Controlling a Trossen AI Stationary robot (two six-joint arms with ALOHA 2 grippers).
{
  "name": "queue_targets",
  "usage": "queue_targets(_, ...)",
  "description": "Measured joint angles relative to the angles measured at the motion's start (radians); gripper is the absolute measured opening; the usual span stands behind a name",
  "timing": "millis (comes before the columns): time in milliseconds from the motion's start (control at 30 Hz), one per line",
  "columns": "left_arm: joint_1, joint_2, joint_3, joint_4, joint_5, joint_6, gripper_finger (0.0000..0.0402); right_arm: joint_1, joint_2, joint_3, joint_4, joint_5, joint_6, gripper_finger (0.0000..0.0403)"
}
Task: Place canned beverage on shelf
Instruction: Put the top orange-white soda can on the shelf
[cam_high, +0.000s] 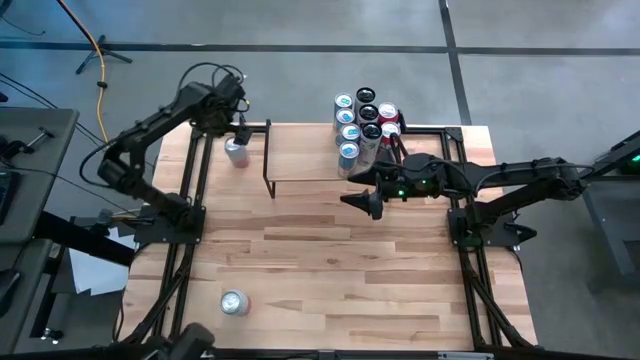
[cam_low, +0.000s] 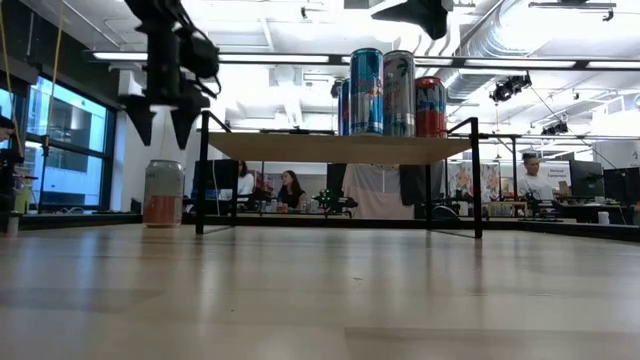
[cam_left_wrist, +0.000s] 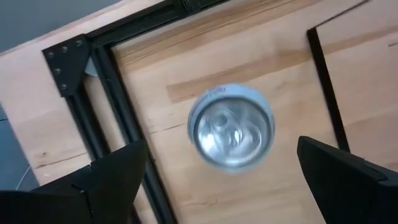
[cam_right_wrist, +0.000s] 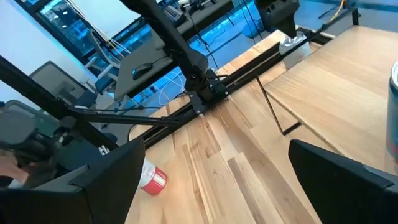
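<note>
Left gripper (cam_low: 164, 128) spread, above can (cam_low: 164, 193) at shelf's (cam_high: 305, 150) nine o'clock: descend centred, pinch mid-body (right gripper (cam_high: 362, 203) spread, idle).

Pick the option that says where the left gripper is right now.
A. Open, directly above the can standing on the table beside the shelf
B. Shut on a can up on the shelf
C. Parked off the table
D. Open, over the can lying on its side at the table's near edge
A: the left gripper hangs with its fingers spread over the upright can, which stands on the table beside the shelf.
</note>
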Motion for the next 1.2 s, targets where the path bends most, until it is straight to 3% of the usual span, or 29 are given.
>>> queue_targets(267, 0.017, 0.099, 0.000, 0.040, 0.073, -0.015, 0.0376, 0.000, 0.000, 0.000, -0.020, 0.000, 0.020, 0.0385)
queue_targets(500, 0.021, 0.163, 0.000, 0.005, 0.077, -0.026, 0.0376, 0.000, 0.000, 0.000, -0.047, 0.000, 0.021, 0.0385)
queue_targets(1200, 0.019, 0.170, 0.000, 0.025, 0.077, -0.078, 0.0376, 0.000, 0.000, 0.000, -0.090, 0.000, 0.127, 0.0385)
